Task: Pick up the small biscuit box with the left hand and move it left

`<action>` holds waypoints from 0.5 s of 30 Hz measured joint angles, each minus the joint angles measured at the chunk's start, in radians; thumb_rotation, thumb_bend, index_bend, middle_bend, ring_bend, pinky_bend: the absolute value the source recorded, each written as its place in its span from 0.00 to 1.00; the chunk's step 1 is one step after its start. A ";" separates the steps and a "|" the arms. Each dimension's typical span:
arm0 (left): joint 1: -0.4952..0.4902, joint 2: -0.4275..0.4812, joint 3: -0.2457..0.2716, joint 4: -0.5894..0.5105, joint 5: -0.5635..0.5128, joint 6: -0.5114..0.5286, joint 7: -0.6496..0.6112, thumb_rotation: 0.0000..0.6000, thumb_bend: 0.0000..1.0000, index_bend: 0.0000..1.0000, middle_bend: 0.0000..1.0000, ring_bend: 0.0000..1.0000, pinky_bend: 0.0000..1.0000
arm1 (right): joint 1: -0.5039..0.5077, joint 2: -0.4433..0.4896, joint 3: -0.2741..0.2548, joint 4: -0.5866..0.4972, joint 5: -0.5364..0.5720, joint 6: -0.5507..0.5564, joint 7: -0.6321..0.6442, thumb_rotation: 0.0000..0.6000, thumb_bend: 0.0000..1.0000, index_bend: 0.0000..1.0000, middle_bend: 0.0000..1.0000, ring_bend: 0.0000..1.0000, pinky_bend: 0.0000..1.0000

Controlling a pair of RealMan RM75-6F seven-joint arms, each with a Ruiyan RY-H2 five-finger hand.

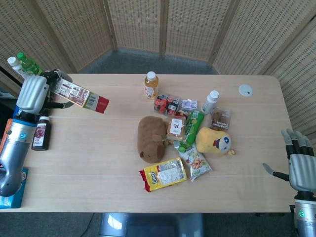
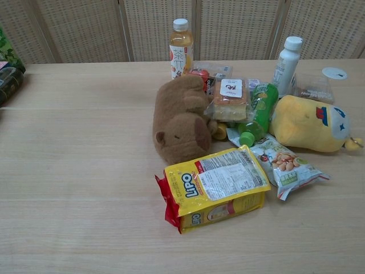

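Note:
In the head view my left hand grips one end of the small biscuit box, a long red and white carton. The box is held tilted above the table's far left part, its red end pointing right and down. My right hand hangs open past the table's right edge with nothing in it. The chest view shows neither hand nor the box.
A green bottle, a white bottle and a dark bottle stand at the left edge near my left arm. A pile sits mid-table: brown plush, yellow LiPO pack, yellow plush, orange drink bottle, white bottle, snack packs. A white lid lies far right.

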 measured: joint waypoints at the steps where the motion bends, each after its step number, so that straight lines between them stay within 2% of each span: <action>1: -0.002 0.003 -0.006 -0.005 -0.003 0.000 0.001 1.00 0.07 0.92 0.98 0.97 0.80 | -0.002 0.001 0.000 0.000 -0.001 0.003 0.002 0.75 0.00 0.00 0.03 0.00 0.00; 8: -0.017 0.031 -0.042 -0.042 -0.028 0.001 0.024 1.00 0.07 0.91 0.98 0.97 0.80 | -0.016 0.004 -0.002 0.006 -0.001 0.014 0.019 0.75 0.00 0.00 0.03 0.00 0.00; 15: -0.028 0.018 -0.043 -0.052 -0.038 -0.004 0.047 1.00 0.07 0.92 0.98 0.97 0.80 | -0.020 -0.001 -0.003 0.026 0.005 0.007 0.036 0.75 0.00 0.00 0.03 0.00 0.00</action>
